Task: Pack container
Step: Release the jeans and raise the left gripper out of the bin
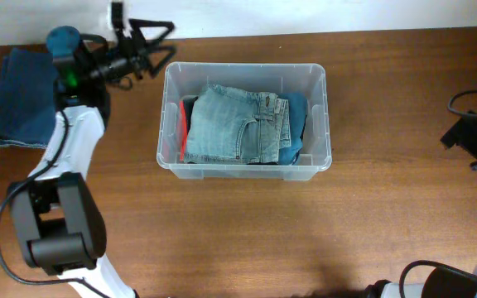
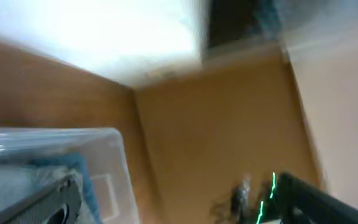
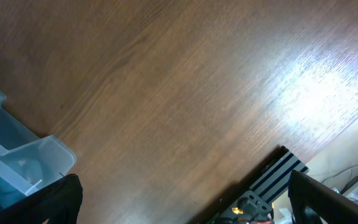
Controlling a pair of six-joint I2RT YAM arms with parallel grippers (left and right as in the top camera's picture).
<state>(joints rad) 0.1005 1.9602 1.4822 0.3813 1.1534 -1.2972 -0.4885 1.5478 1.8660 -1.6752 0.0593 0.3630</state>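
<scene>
The container (image 1: pixel 244 120), a clear plastic bin, stands mid-table with folded light-blue jeans (image 1: pixel 238 124) on top of its contents, a red item (image 1: pixel 183 122) at its left wall and a blue one (image 1: pixel 295 124) at its right. My left gripper (image 1: pixel 169 39) hangs open and empty just beyond the bin's far-left corner. The blurred left wrist view shows a bin corner (image 2: pixel 107 162) beside one dark finger (image 2: pixel 48 205). My right arm (image 1: pixel 474 134) sits at the table's right edge. Its gripper (image 3: pixel 185 211) is open over bare wood, with a bin corner (image 3: pixel 23 162) at lower left.
A folded dark-blue cloth (image 1: pixel 25 95) lies at the far left of the wooden table (image 1: pixel 247 232), behind my left arm. A striped black device sits at the table's edge in the right wrist view. Cables (image 1: pixel 470 103) loop near the right arm.
</scene>
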